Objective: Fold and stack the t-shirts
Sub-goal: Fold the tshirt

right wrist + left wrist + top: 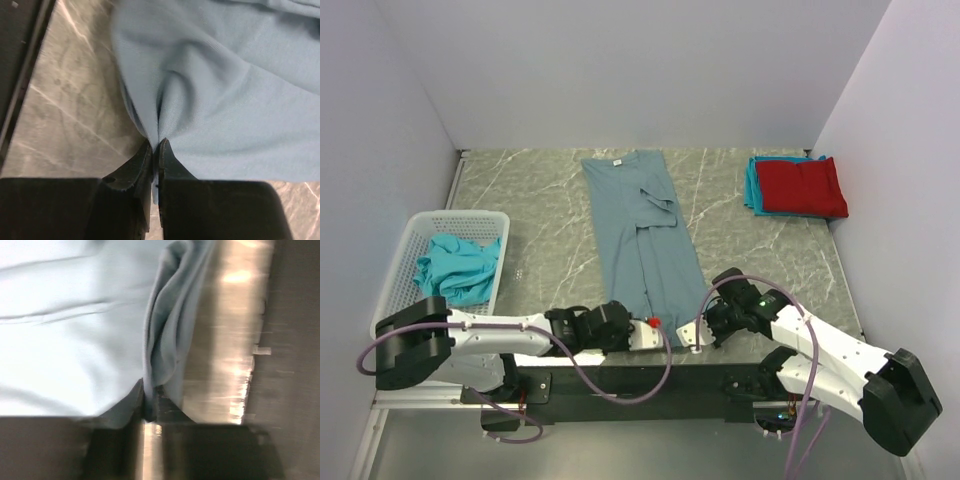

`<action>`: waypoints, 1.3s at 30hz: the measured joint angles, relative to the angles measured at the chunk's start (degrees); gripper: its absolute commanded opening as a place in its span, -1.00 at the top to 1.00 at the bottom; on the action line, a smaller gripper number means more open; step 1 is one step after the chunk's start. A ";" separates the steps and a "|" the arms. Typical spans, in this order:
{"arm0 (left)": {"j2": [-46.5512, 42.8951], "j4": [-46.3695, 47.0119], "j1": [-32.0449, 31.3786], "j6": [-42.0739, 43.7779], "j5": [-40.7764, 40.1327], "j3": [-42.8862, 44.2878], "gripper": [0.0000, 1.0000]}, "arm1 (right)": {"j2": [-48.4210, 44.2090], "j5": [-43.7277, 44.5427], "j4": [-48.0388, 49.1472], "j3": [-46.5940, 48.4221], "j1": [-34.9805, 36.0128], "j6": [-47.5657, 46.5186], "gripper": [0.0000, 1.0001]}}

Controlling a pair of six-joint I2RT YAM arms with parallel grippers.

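Note:
A slate blue-grey t-shirt [642, 232] lies folded into a long narrow strip down the middle of the marble table, collar at the far end. My left gripper [645, 335] is shut on its near hem at the left corner; the pinched fold [165, 340] shows in the left wrist view. My right gripper [695, 335] is shut on the near hem at the right corner, where the cloth [225, 90] bunches between the fingertips [165, 155]. A folded red t-shirt [800, 186] lies on a folded teal one [751, 185] at the far right. More teal t-shirts [455, 268] sit crumpled in the basket.
A white mesh laundry basket [410, 240] stands at the left edge of the table. Pale walls close in the table on the left, back and right. The metal front edge [235, 340] of the table runs just beside the grippers.

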 measured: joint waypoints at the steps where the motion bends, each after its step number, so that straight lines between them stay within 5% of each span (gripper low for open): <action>1: -0.57 0.50 1.36 -0.13 -1.97 0.00 0.99 | -0.07 -0.44 -0.68 0.31 0.02 0.17 1.00; 14: -8.31 0.76 4.98 1.86 -7.21 0.00 0.99 | -0.79 -3.58 -5.27 5.62 -0.35 6.21 1.00; 25: -16.15 -4.28 13.16 5.20 -0.13 0.94 0.99 | 3.15 -5.20 -5.79 16.74 -4.35 15.52 1.00; 31: -12.90 -2.54 28.33 7.02 6.12 4.28 0.99 | 17.97 -2.82 -1.18 27.34 -8.20 22.69 1.00; 39: 10.08 3.63 44.94 8.96 12.74 18.69 0.99 | 44.72 2.21 3.04 51.95 -11.65 32.02 1.00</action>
